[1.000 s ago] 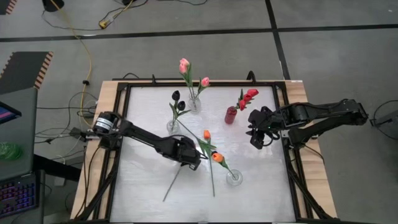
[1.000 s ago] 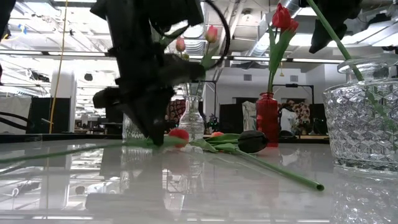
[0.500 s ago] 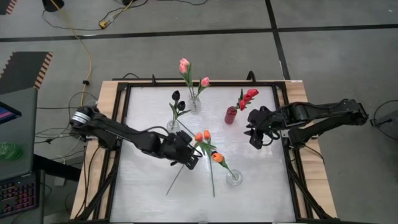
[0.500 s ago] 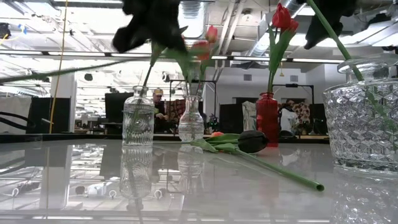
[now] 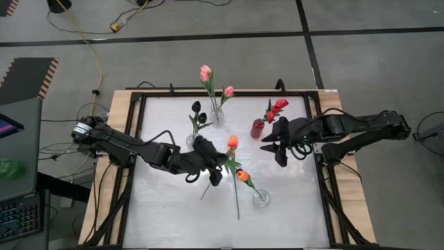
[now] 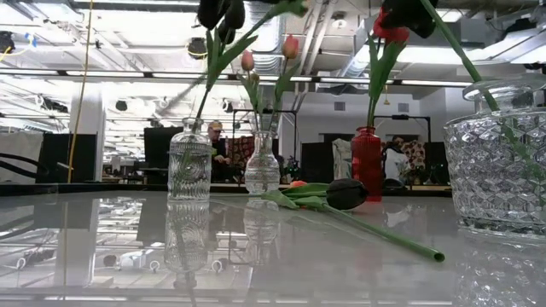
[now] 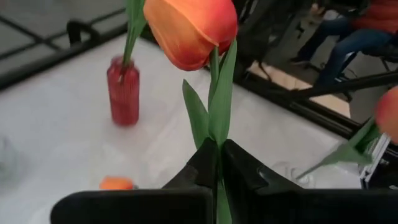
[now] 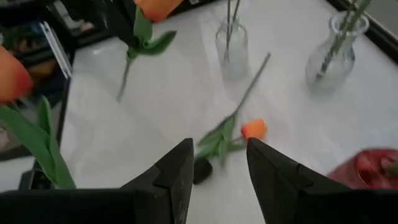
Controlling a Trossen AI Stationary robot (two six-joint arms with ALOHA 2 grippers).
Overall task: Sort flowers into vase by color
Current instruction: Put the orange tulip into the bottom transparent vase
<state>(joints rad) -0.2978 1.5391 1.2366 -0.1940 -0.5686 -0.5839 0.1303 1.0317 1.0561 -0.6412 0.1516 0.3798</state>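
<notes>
Between the left end effector (image 7: pixel 216 163) fingers I am pinching an orange tulip (image 7: pixel 193 28) by its thin stem, lifted off the counter (image 5: pixel 166 215). Judging it light, floppy; gripping high on stem. Right end effector (image 8: pixel 216 163) is hanging open beside.

White table (image 5: pixel 166 208) bears four vases, loose tulips (image 5: pixel 236 198).

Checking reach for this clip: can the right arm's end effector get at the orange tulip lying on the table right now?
Probably yes. The right end effector is open and empty, and the orange tulip lying on the table sits just ahead of it with bare tabletop between. The left end effector, shut on another orange tulip, hangs nearby.
</notes>
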